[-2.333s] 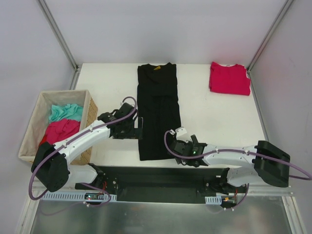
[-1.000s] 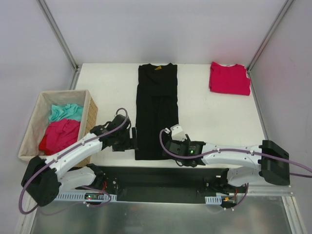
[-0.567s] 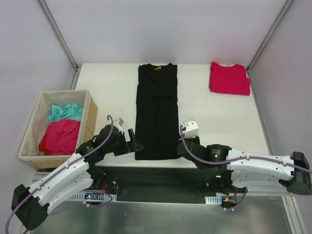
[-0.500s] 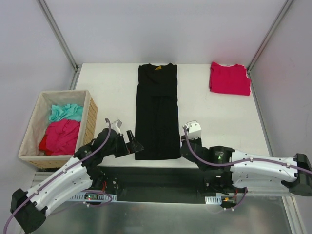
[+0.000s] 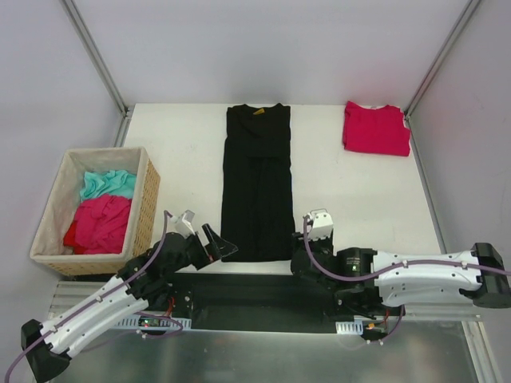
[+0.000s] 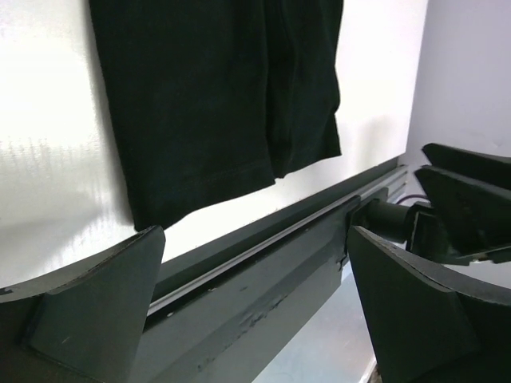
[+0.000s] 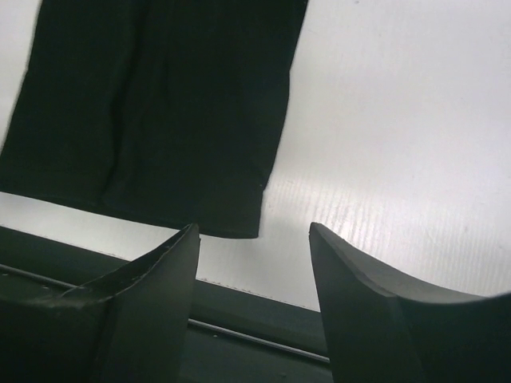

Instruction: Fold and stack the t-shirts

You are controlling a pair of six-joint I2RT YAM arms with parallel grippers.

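Observation:
The black t-shirt (image 5: 257, 183) lies flat as a long narrow strip down the middle of the table, collar at the far end; its near hem shows in both wrist views (image 6: 215, 96) (image 7: 160, 104). The crimson-red t-shirt (image 5: 376, 128) rests folded at the far right corner. My left gripper (image 5: 217, 246) (image 6: 254, 239) hangs open just off the hem's near left corner, over the table's front edge, with nothing between its fingers. My right gripper (image 5: 300, 254) (image 7: 252, 231) is open and empty beside the near right corner.
A woven tan basket (image 5: 148, 207) with teal and pink cloth stands off the table's left side. A dark rail (image 5: 263, 291) runs along the near edge below the white table (image 5: 359, 199).
The left arm has drawn back from the black shirt's lower side toward the near edge; the right gripper has risen. The left gripper is still wide open; the shirt's hem now lies flat on the table.

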